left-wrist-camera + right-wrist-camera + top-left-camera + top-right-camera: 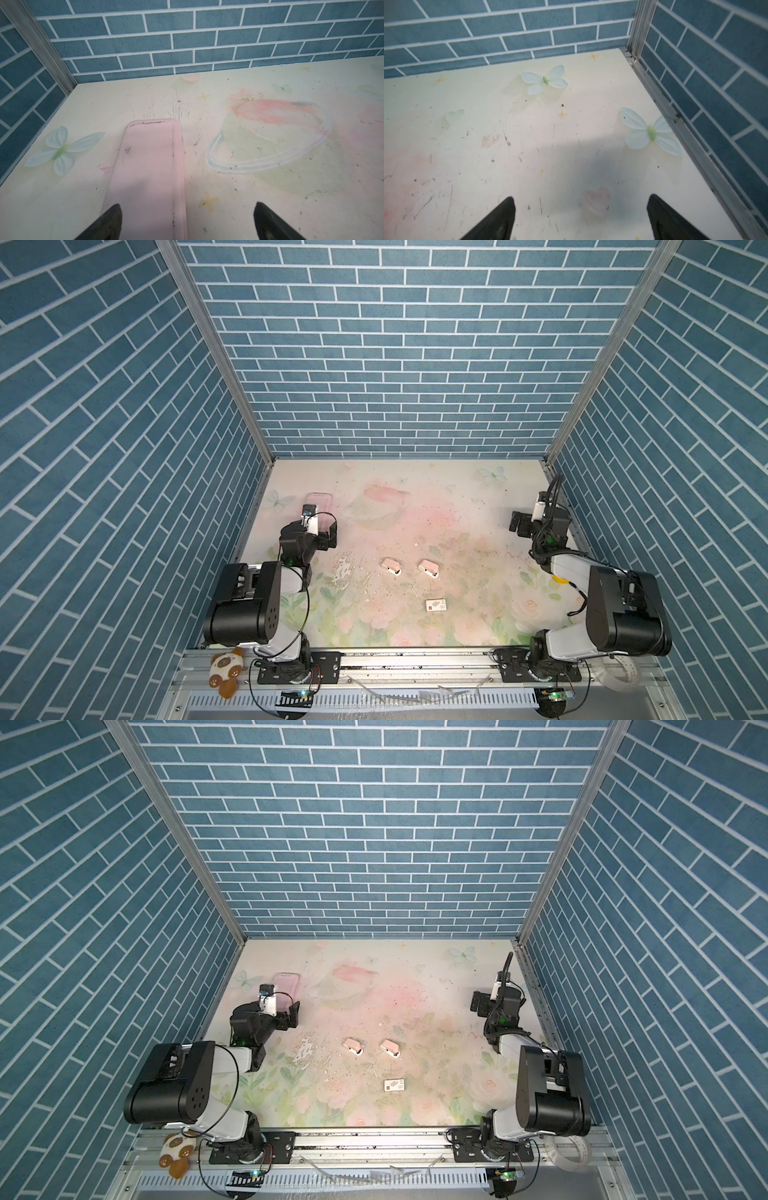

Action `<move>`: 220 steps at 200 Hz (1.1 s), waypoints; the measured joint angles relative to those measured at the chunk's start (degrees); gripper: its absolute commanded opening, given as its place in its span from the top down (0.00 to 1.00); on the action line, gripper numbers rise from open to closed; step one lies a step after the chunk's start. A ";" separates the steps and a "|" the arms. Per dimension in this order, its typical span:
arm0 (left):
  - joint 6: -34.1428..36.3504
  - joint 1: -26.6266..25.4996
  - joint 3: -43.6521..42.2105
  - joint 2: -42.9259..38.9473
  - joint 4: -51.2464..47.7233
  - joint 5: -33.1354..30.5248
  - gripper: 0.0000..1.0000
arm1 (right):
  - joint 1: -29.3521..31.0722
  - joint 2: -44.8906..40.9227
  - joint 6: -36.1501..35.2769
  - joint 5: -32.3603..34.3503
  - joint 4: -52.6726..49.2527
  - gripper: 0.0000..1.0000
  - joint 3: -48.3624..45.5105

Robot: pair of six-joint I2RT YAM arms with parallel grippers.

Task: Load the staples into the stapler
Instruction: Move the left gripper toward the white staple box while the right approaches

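Mid-bench [457, 510], the left stapler [391, 566] and the right stapler [428, 568] lie side by side but apart, both small, pink and white, angled alike. Nearer the front edge, the staples box [436, 605] lies flat, white with a red mark, touching neither.

Mostly matt, well-worn surfaces.
Printed floral tabletop [270, 187], matt, scratched and speckled with dark grit; smooth pale-pink plastic tray [149, 166], dirt-streaked along its rim; blue brick-pattern walls [187, 41], grainy and matt; ribbed bare aluminium corner post [37, 41]; 2 pink plastic-looking staplers [391, 566] [428, 568]; white cardboard staples box [436, 605], red-marked; soft plush cloth toy [226, 668]; bare metal front rail [415, 659].
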 measured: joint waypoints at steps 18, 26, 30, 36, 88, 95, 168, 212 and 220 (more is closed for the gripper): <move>0.00 0.02 0.00 0.00 0.00 0.00 0.01 | 0.94 -4.02 1.25 0.59 -5.27 0.01 0.50; 0.02 0.02 0.00 0.00 0.00 0.11 0.00 | 1.38 -6.49 2.64 0.55 -8.07 0.01 0.37; 0.09 0.00 0.02 0.00 -0.11 0.22 0.00 | 1.49 -7.58 3.80 0.55 -9.29 0.01 0.35; 0.20 0.00 0.13 -0.13 -0.61 0.31 0.01 | 1.66 -9.42 5.44 0.55 -10.93 0.01 0.35; 1.92 -0.22 10.91 -6.08 -18.62 4.02 0.01 | 1.64 -13.90 17.68 -10.10 -27.04 0.10 8.57; 2.36 -0.22 12.83 -7.04 -21.29 4.61 0.01 | 1.66 -13.29 18.56 -11.78 -28.15 0.14 8.94; 19.47 -5.40 35.28 -12.13 -68.08 16.57 0.00 | 9.27 -9.84 23.91 -26.64 -44.44 0.19 7.39; 28.13 -20.41 39.15 -12.39 -88.26 21.05 0.01 | 12.92 -17.81 28.24 -32.44 -46.10 0.19 0.72; 28.61 -23.02 38.75 -12.44 -89.90 22.01 0.02 | 12.94 -19.67 29.07 -33.05 -46.31 0.19 -0.79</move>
